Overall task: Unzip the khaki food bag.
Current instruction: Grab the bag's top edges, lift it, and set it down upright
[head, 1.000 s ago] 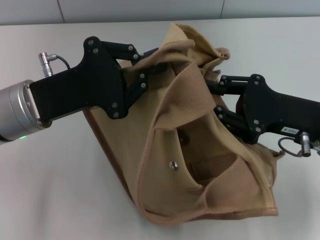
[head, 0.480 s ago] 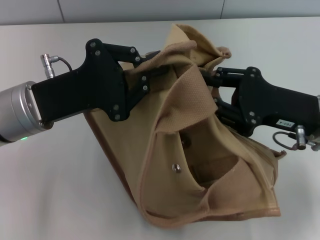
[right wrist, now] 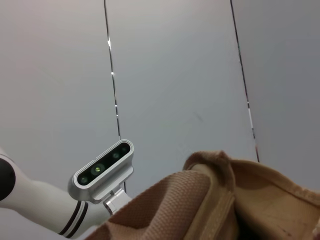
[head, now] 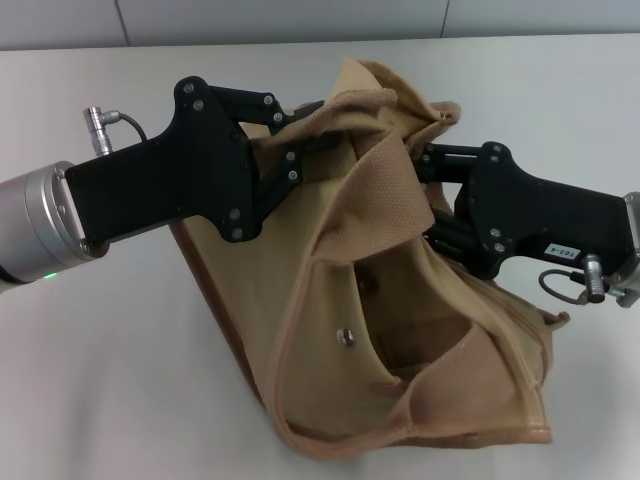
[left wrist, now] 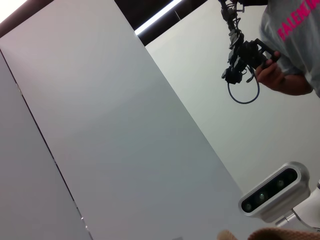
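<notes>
The khaki food bag [head: 330, 290] is held up by its top edge over the middle of the white table [head: 110, 360]. Its wide webbing handle [head: 385, 205] is draped over the front, and the snap button [head: 346, 337] shows on the pocket. My left gripper [head: 305, 125] reaches in from the left and is shut on the bag's upper edge fabric. My right gripper [head: 425, 185] reaches in from the right at the bag's top, with its tips hidden behind the handle. The zipper is hidden in the folds. Tan bag fabric shows in the right wrist view [right wrist: 200, 205].
The table's far edge meets a grey wall [head: 300, 20]. Bare table lies to the left and right of the bag. The wrist views show wall panels, my wrist cameras [right wrist: 102, 167] and a person [left wrist: 295, 45] holding a device.
My right gripper has levelled out, and its tips have shifted a little along the bag's top. The bag's folds have sagged a bit. My left gripper has held still.
</notes>
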Robot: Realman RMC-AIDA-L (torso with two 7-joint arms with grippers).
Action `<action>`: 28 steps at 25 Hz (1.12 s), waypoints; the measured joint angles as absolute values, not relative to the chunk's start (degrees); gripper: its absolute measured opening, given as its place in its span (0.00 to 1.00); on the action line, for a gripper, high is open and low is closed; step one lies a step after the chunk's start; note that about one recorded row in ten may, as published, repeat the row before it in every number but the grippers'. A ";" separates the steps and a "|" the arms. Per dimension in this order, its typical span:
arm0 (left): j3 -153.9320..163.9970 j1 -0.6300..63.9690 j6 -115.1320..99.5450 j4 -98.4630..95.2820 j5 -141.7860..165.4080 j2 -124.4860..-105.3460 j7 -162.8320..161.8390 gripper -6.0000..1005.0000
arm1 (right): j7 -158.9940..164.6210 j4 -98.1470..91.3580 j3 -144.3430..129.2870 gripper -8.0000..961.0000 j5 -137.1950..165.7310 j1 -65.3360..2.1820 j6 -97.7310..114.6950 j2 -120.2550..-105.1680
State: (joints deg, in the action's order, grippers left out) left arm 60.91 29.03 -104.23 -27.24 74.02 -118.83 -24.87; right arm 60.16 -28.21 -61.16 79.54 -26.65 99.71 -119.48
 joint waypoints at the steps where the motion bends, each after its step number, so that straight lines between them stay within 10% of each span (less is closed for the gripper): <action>1: 60.91 29.03 -104.23 -27.24 74.00 -118.83 -24.87 0.08 | 60.36 -28.21 -61.15 0.46 79.53 -26.60 99.70 -119.43; 28: 60.91 29.46 -104.34 -27.34 73.66 -118.74 -24.90 0.09 | 54.56 -45.97 -60.66 0.62 84.48 -19.83 99.18 -119.42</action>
State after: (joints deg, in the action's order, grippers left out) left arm 60.91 29.46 -104.34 -27.35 73.66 -118.74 -24.90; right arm 54.56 -45.97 -60.66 84.48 -19.83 99.18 -119.42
